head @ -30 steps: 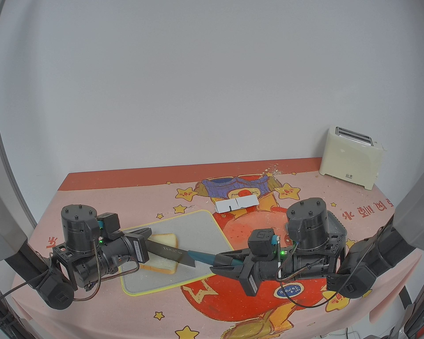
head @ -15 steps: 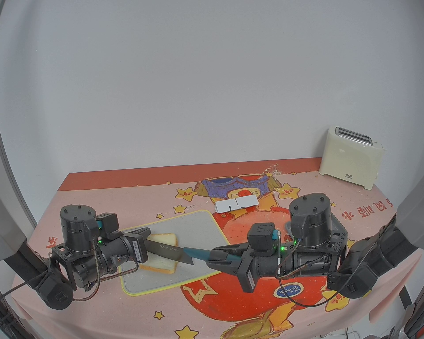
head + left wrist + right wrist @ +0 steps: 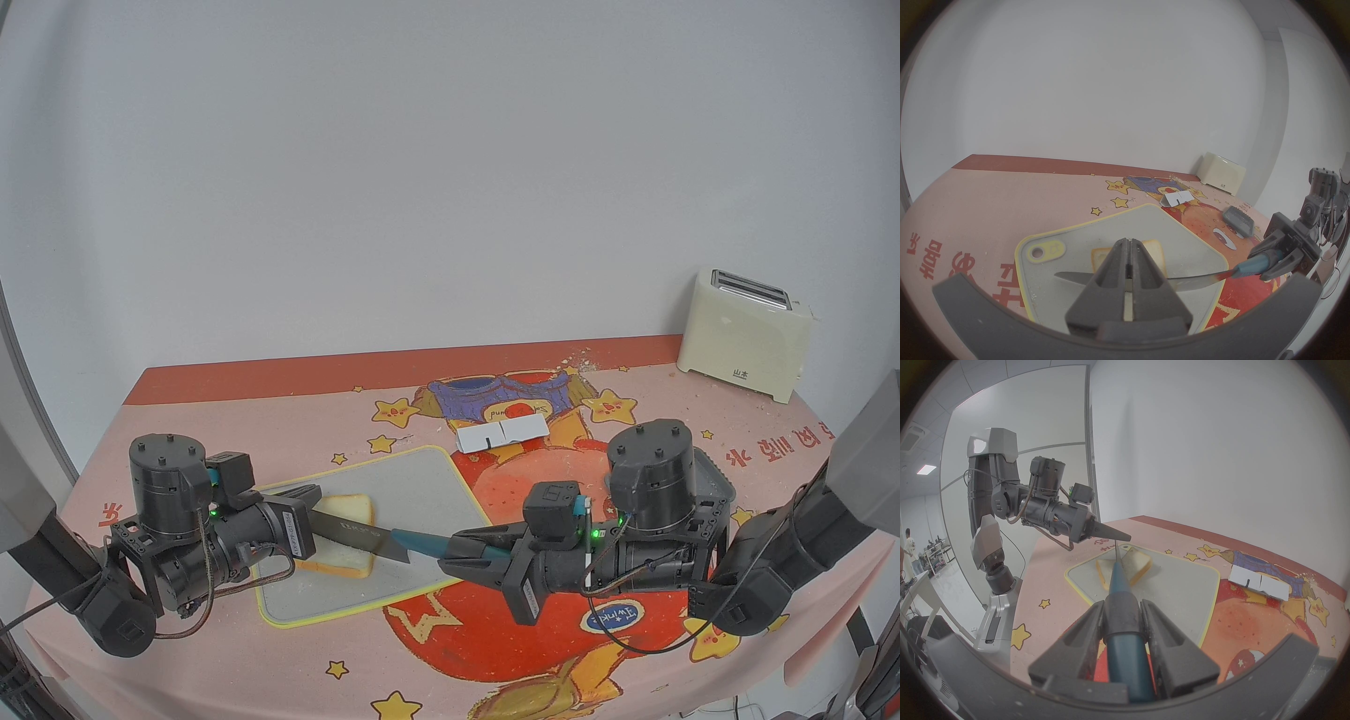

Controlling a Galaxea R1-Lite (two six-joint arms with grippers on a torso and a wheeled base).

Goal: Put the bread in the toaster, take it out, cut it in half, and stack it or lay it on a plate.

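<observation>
A slice of bread [image 3: 343,561] lies on the grey, yellow-edged cutting board [image 3: 424,487]. A knife [image 3: 364,535] with a teal handle lies across the slice, its blade on edge. My right gripper [image 3: 448,555] is shut on the handle, right of the board; from the wrist the handle [image 3: 1120,580] runs toward the bread [image 3: 1136,561]. My left gripper [image 3: 309,490] is shut at the slice's left side. In the left wrist view its fingertips [image 3: 1128,243] sit over the bread [image 3: 1153,251] with the blade [image 3: 1190,281] passing beneath them. The cream toaster [image 3: 747,333] stands at the far right corner.
A folded white card [image 3: 502,432] lies behind the board. A dark grey tray [image 3: 1238,221] sits on the table beyond my right arm. The tablecloth's left edge is close to my left arm.
The right gripper and knife shifted slightly left, the wrist rising a little and then dropping back. The bread nudged a touch left. The left arm stayed put.
</observation>
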